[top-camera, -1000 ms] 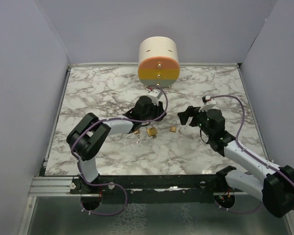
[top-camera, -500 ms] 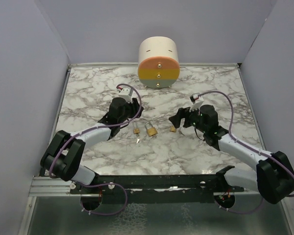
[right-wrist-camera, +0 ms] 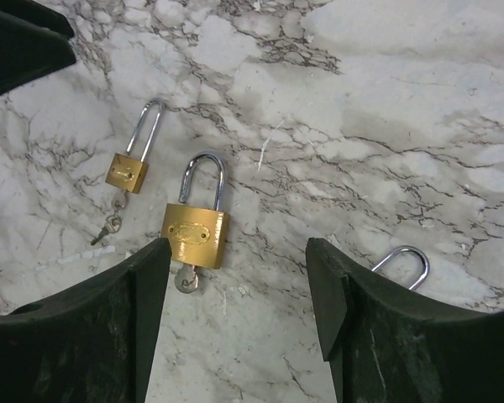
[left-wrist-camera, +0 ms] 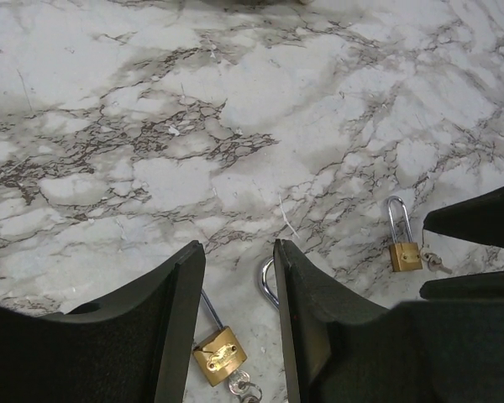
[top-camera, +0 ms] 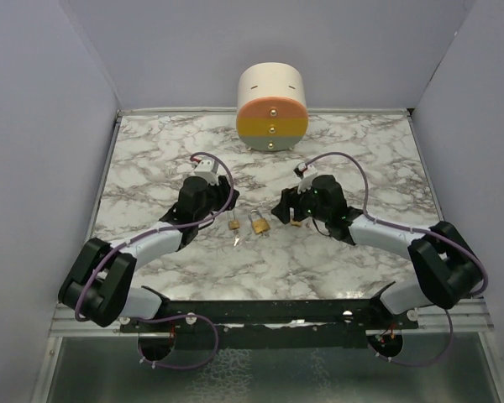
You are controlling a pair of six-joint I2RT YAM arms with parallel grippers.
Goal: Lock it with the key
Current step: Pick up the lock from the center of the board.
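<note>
Three brass padlocks with open shackles lie mid-table. The small left padlock has a key in it and lies below my left gripper's fingers. The larger middle padlock shows with its key in the right wrist view. The small right padlock also shows in the left wrist view. My left gripper is open and empty over the left padlock. My right gripper is open and empty, between the middle and right padlocks.
A cream cylinder with orange, yellow and teal bands stands at the back centre. Grey walls close in the marble table on three sides. A black rail runs along the near edge.
My left gripper has drawn back to the left, uncovering the padlocks. My right gripper has moved left, close to the middle and right padlocks. Both stay open.
</note>
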